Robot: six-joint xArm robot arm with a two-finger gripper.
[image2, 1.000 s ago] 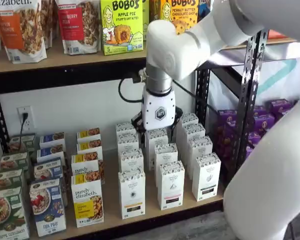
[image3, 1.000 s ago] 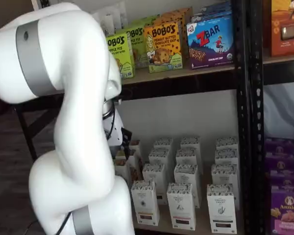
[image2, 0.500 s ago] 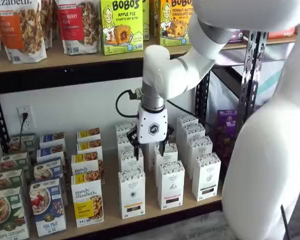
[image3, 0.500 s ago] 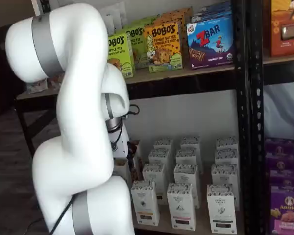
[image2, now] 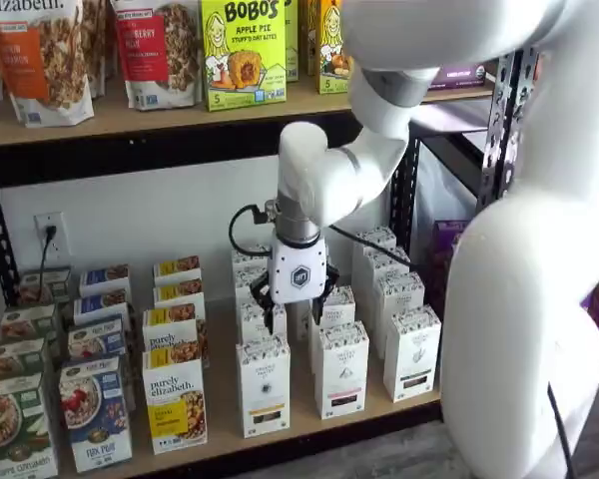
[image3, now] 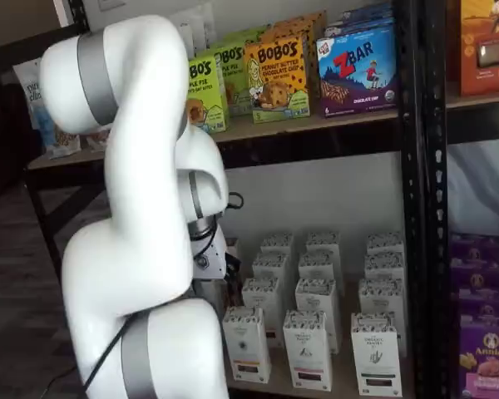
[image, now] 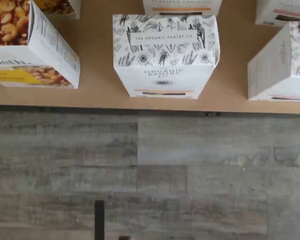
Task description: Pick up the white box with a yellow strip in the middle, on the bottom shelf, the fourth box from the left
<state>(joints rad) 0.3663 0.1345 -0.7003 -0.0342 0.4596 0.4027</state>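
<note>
While my gripper hangs with fingers apart over the white box — front of its row, bottom shelf — nothing is held.

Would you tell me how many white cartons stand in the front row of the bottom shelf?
3, in a shelf view: the left carton, the middle carton and the right carton. Others stand behind, partly hidden by the arm.

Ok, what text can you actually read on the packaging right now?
"THE ORGANIC PANTRY CO" on the white box.
"BOBO'S APPLE PIE" on the green box.
"ZBAR" on the blue box.
"purely elizabeth" on the granola box.
Smaller print is too blurred to read.
</note>
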